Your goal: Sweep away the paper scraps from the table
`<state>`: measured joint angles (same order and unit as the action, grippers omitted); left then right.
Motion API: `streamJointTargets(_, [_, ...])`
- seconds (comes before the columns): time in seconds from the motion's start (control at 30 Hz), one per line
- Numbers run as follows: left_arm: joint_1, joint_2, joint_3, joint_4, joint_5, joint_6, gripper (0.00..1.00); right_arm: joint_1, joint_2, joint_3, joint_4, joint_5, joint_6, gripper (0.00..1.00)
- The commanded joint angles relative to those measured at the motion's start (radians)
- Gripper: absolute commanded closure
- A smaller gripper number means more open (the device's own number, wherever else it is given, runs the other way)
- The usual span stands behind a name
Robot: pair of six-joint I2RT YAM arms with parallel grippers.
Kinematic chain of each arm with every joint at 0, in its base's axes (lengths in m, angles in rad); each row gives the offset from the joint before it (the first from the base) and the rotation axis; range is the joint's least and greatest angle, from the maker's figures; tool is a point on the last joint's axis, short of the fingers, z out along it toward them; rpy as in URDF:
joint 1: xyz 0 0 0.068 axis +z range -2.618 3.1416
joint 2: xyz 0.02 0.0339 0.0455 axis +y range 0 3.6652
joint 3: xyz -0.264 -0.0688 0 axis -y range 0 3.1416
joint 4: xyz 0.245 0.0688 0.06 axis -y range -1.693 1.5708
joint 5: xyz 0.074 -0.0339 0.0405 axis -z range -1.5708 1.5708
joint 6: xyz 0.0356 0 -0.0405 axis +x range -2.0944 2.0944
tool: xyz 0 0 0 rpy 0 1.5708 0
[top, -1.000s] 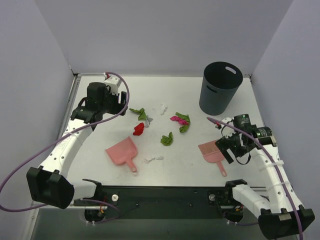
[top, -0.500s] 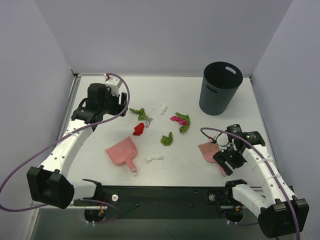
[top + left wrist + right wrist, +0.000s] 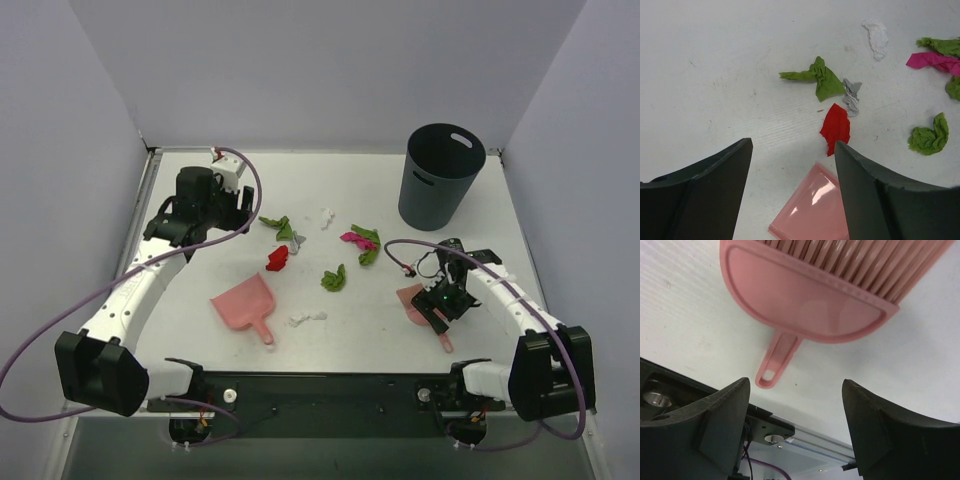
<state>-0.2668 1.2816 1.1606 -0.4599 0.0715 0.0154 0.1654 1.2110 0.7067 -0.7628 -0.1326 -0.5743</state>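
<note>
**Clutter in the middle, open margins**

Paper scraps (image 3: 334, 278) crowd the middle of the table (image 3: 330, 185). The dustpan (image 3: 243, 303) blocks near-left, the brush (image 3: 410, 298) near-right, the bin (image 3: 441, 176) far-right. A bare lane runs along the far edge, left of the bin.

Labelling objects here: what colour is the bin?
The bin is dark grey, clearest in the top external view.
</note>
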Motion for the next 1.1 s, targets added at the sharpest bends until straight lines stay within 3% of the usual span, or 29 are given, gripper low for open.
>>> streamJointTargets(0.0, [-0.002,0.021,0.042,0.038,-0.035,0.052,0.23,0.01,0.044,-0.036,0.06,-0.022,-0.03,0.34])
streamJointTargets(0.57, [-0.002,0.117,0.12,0.049,-0.114,0.121,0.23,0.128,0.15,-0.133,0.226,0.09,-0.042,0.48])
streamJointTargets(0.73, [-0.002,0.113,0.116,0.046,-0.113,0.139,0.23,0.129,0.18,-0.125,0.235,0.056,-0.122,0.6])
streamJointTargets(0.9, [-0.003,0.104,0.096,0.041,-0.11,0.144,0.23,0.126,0.177,-0.124,0.238,0.064,-0.183,0.79])
streamJointTargets(0.97, [-0.003,0.101,0.09,0.041,-0.102,0.141,0.23,0.128,0.164,-0.131,0.238,0.06,-0.193,0.92])
streamJointTargets(1.07, [-0.003,0.097,0.091,0.029,-0.072,0.132,0.23,0.12,0.131,-0.133,0.237,0.08,-0.185,1.0])
